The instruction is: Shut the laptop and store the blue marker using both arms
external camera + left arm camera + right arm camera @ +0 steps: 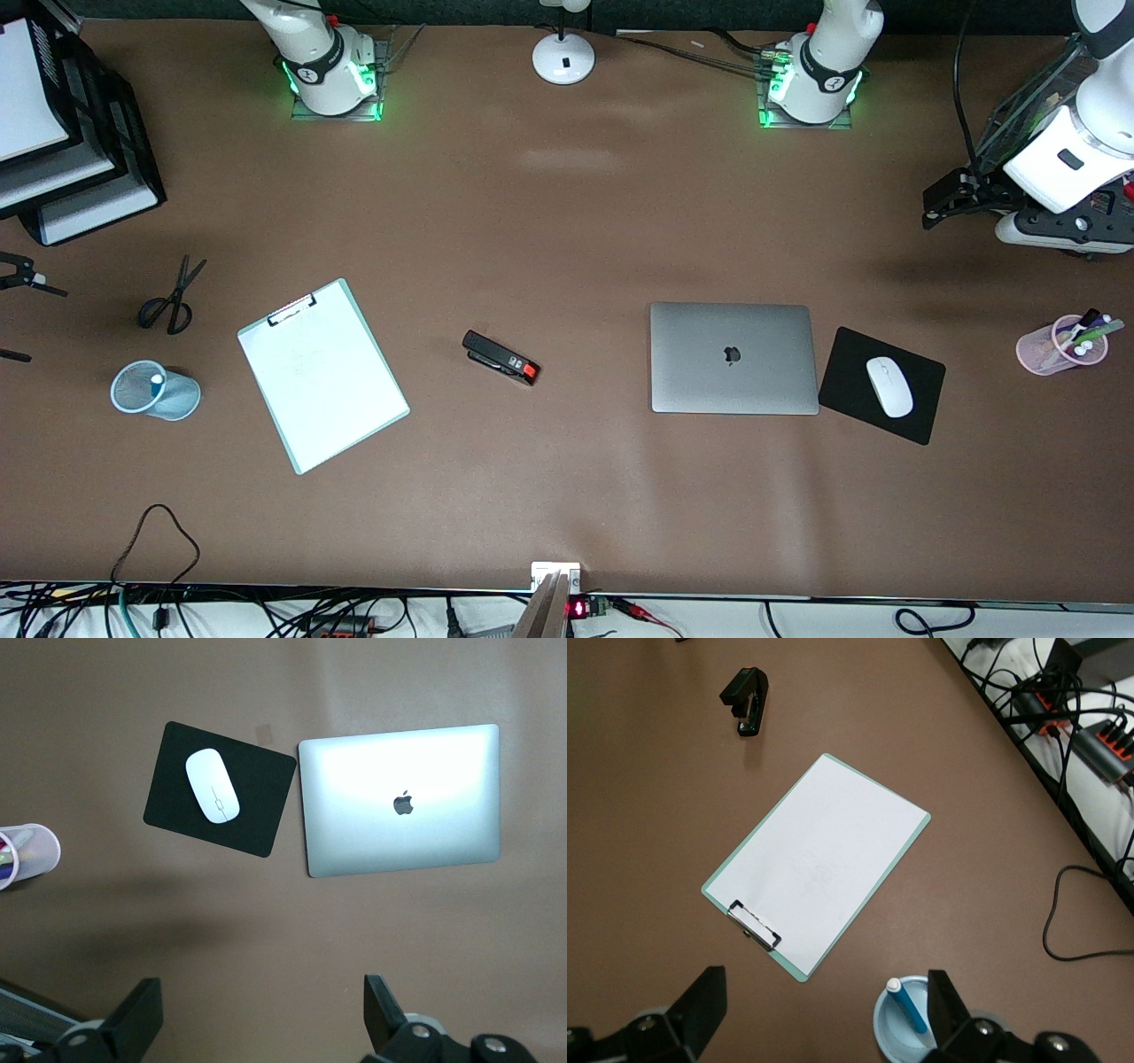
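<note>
One laptop [733, 358] is lying closed, one apple logo on its lid; one blue marker [907, 1006] is standing in the cup [156, 391] at the clipboard's [322, 375] nine o'clock. The left gripper [261, 1028] is hanging over bare table by the laptop and the right gripper [824, 1023] over the cup, both with jaws apart.

Two white arms: the right arm [323, 62] and left arm [824, 71] have glossy rounded shells, dark grey joint bands and green-lit bases. Each tool, left tool [261, 1014] and right tool [824, 1010], has black angular fingers [133, 1019] with silver screws
</note>
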Tool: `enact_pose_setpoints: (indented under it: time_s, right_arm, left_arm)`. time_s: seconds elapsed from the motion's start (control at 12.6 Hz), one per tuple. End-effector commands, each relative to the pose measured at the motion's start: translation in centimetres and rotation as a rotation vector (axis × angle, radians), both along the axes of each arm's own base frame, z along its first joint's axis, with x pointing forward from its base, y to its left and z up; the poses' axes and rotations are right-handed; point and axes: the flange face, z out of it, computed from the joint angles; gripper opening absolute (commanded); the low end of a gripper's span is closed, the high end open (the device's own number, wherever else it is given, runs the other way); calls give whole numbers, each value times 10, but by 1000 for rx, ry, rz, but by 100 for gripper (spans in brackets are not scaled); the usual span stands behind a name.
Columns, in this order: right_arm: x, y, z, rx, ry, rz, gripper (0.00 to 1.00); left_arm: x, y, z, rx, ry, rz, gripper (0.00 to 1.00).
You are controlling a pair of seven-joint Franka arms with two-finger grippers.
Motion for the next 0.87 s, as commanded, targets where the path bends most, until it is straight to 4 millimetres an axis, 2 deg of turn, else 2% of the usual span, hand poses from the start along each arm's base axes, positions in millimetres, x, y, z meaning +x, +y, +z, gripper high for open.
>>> enact_pose_setpoints:
  time_s: [0.0, 0.16, 0.48, 0.64, 0.79]
  right_arm:
    - [0, 39, 25, -68, 60, -57, 100]
    - [4, 68, 37, -90, 83, -91, 100]
    - [12, 114, 39, -98, 192, -268, 100]
    - [17, 142, 54, -192, 224, -377, 100]
    - [20, 177, 56, -333, 250, -482, 100]
  left_arm:
    - [-2, 2, 3, 18, 0, -18, 100]
    - [-2, 2, 3, 18, 0, -20, 100]
    - [-2, 2, 3, 18, 5, -29, 100]
    - [-2, 2, 3, 18, 5, -34, 100]
    - [-2, 2, 3, 18, 5, -32, 100]
